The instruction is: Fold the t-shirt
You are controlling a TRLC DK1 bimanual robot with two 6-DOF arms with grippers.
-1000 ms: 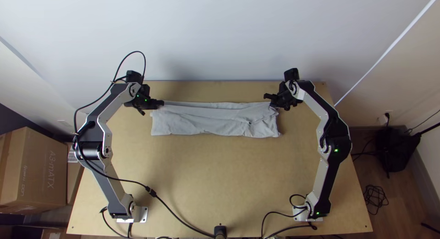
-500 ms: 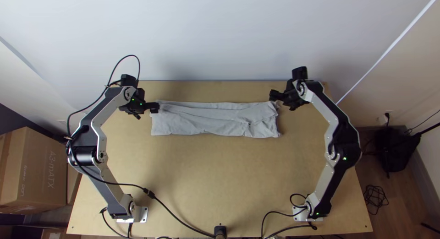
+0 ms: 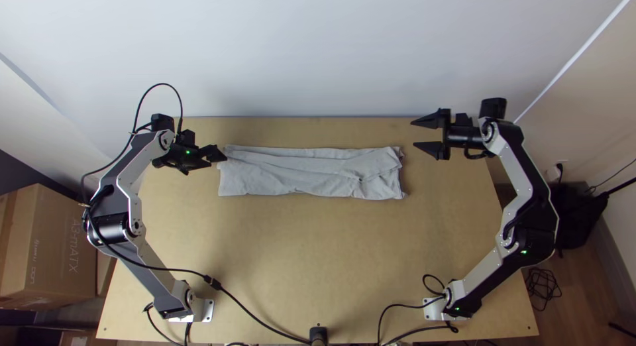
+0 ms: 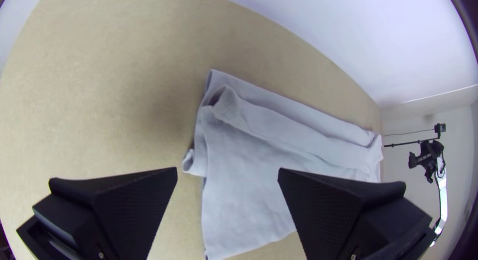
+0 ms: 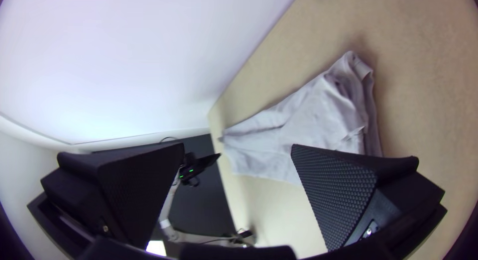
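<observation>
- At the near edge of the table (image 3: 318, 253), the left base (image 3: 180, 309) and right base (image 3: 457, 305) of the 2 arms are mounted, with a short black cylinder (image 3: 318, 334) between them.
- Beside the left base, a black cable (image 3: 248, 308) runs from the near edge up along the left arm.
- On the floor, a coiled black cable (image 3: 543, 289) lies right of the table and a cardboard box (image 3: 50, 243) stands left of it.
- Across the far half of the table lies the pale grey t-shirt (image 3: 308, 173), folded into 1 long, narrow strip running left to right. Creases run along it, its right end is rumpled, and the left wrist view shows a small raised tuck (image 4: 226, 103) at its left end.
- By the strip's far left corner, the left gripper (image 3: 218, 155) points inward; its 2 jaws stand apart, and the left wrist view shows a wide gap between them.
- Slightly farther back, off the strip's far right corner, the right gripper (image 3: 413, 134) points inward too, its 2 jaws spread wide.
- Behind the table's far edge rises a pale wall (image 3: 318, 54).
</observation>
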